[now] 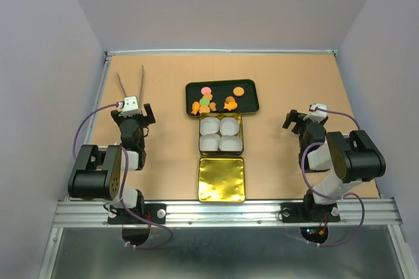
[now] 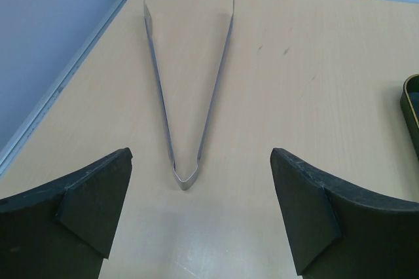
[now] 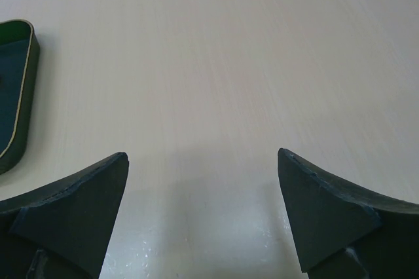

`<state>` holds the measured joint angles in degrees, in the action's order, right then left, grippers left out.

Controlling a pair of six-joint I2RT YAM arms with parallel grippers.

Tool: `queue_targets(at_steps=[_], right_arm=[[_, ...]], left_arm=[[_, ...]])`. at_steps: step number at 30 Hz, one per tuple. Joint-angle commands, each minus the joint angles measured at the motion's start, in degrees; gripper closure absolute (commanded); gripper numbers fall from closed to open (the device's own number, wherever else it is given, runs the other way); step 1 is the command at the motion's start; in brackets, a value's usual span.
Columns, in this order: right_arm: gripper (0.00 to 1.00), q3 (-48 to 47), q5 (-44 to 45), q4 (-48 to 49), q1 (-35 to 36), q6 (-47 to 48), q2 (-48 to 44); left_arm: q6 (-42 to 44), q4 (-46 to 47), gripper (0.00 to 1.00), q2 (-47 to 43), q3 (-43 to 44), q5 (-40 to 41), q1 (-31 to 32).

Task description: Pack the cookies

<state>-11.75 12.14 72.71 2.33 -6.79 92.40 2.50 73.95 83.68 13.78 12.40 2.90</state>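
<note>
Several cookies (image 1: 211,101), mostly orange with one pink and one green, lie on a dark tray (image 1: 251,105) at the table's middle back. Below it stands a gold tin (image 1: 241,137) holding several white paper cups (image 1: 220,134); its lid (image 1: 221,179) lies in front of it. Metal tongs (image 1: 130,83) lie at the back left; they also show in the left wrist view (image 2: 190,89). My left gripper (image 1: 132,107) is open and empty just short of the tongs' hinge end (image 2: 201,167). My right gripper (image 1: 313,114) is open and empty over bare table at the right (image 3: 203,167).
The tray's rim shows at the right edge of the left wrist view (image 2: 411,112) and at the left edge of the right wrist view (image 3: 23,105). A metal rail (image 1: 222,210) runs along the near table edge. Walls enclose the table on three sides.
</note>
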Motion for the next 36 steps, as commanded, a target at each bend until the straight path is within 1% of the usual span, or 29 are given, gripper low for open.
queue_targets(at_steps=[1, 14, 15, 16, 18, 19, 22, 24, 26, 27, 28, 29, 30, 31, 33, 34, 35, 36], right_arm=[[0.0, -0.73, -0.28, 4.81, -0.22, 1.34, -0.12], [0.0, -0.73, -0.28, 4.81, -0.13, 1.43, -0.2], [0.0, -0.73, 0.59, 4.81, -0.13, 1.34, -0.46], [0.0, -1.25, 4.34, 3.59, -0.04, -0.23, -1.68], [0.0, -3.27, 5.78, -5.52, -0.13, -0.51, -7.83], [0.0, -6.59, 5.44, -13.56, -0.13, -0.33, -11.59], [0.0, -11.0, 4.82, -22.23, -0.04, -1.29, -16.36], [0.0, -16.0, 4.39, -25.58, -0.04, -2.09, -20.49], [0.0, -20.22, 2.11, -32.08, 0.04, -3.84, -22.78], [0.0, -25.99, 0.36, -35.15, -0.13, -4.37, -23.57], [0.0, -29.18, -3.66, -43.36, -0.13, -6.12, -24.89], [0.0, -33.12, -5.79, -48.22, -0.04, -7.87, -25.34], [0.0, -40.21, -8.16, -53.49, -0.04, -9.72, -26.56], [0.0, -43.85, -11.75, -62.25, -0.04, -13.3, -27.27], [0.0, -46.87, -13.46, -67.32, -0.13, -19.46, -29.9], [0.0, -46.0, -12.42, -69.43, -0.04, -29.32, -33.65], [0.0, -44.6, -11.01, -72.5, -0.04, -33.95, -35.78], [0.0, -40.24, -14.39, -72.53, -0.04, -38.78, -40.85]], left_arm=[[0.13, 14.9, 0.01, -0.36, -0.16, 0.08, 0.18], [0.13, 14.9, 0.01, -0.36, -0.16, 0.08, 0.18], [0.13, 14.9, 0.01, -0.27, -0.16, 0.08, 0.18], [0.13, 14.9, 0.01, -0.27, -0.16, 0.08, 0.18], [0.13, 14.9, 0.01, -0.36, -0.16, 0.08, 0.18], [0.13, 14.9, 0.01, -0.36, -0.16, 0.08, 0.18], [0.22, 14.9, 0.01, -0.36, -0.16, 0.08, 0.09], [0.13, 14.9, 0.01, -0.27, -0.16, 0.08, 0.18], [0.13, 14.9, 0.01, -0.36, -0.16, 0.08, 0.18], [0.13, 14.9, 0.01, -0.36, -0.16, 0.08, 0.18], [0.22, 14.9, 0.01, -0.36, -0.16, 0.08, 0.18], [0.22, 14.9, 0.01, -0.36, -0.16, 0.08, 0.18], [0.22, 14.99, 0.01, -0.27, -0.16, 0.08, 0.18], [0.22, 14.99, 0.01, -0.27, -0.16, 0.08, 0.18], [0.22, 14.99, 0.01, -0.36, -0.16, 0.08, 0.18], [0.13, 14.91, 0.01, -0.27, -0.16, 0.08, 0.18], [0.22, 14.9, 0.01, -0.36, -0.16, 0.08, 0.18], [0.13, 14.9, 0.01, -0.27, -0.16, 0.08, 0.18]])
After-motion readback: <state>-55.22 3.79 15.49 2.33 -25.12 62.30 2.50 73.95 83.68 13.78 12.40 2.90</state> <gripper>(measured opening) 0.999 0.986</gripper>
